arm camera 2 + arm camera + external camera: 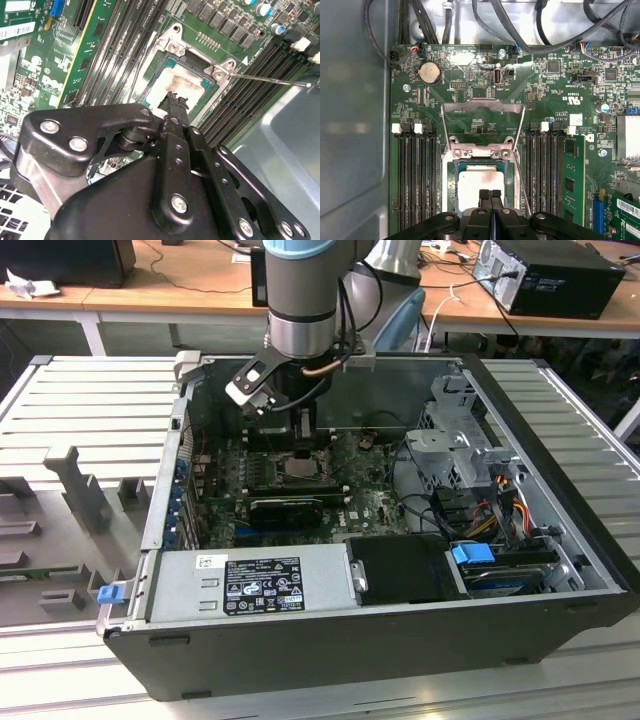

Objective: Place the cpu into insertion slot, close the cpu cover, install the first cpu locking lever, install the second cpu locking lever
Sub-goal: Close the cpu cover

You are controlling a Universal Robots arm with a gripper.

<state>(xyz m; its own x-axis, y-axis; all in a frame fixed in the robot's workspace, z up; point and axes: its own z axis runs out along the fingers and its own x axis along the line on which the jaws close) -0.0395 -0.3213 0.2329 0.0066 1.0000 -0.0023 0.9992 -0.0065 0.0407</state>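
Note:
The cpu [476,187] [186,80] lies flat in the insertion slot [449,172] [300,468], its pale face showing in both wrist views. The cpu cover [482,105] is swung open away from the socket, and the green board shows through its window. A thin wire locking lever [267,80] sticks out free from the socket's corner. My gripper [490,196] [173,98] [305,430] hovers just over the near edge of the cpu, fingers shut together with nothing between them.
Long black memory slots [417,175] [542,175] flank the socket on both sides. Cables [485,20] hang along the board's far edge. A grey power-supply box [250,585], a black cover [400,570] and a drive cage [460,435] crowd the case.

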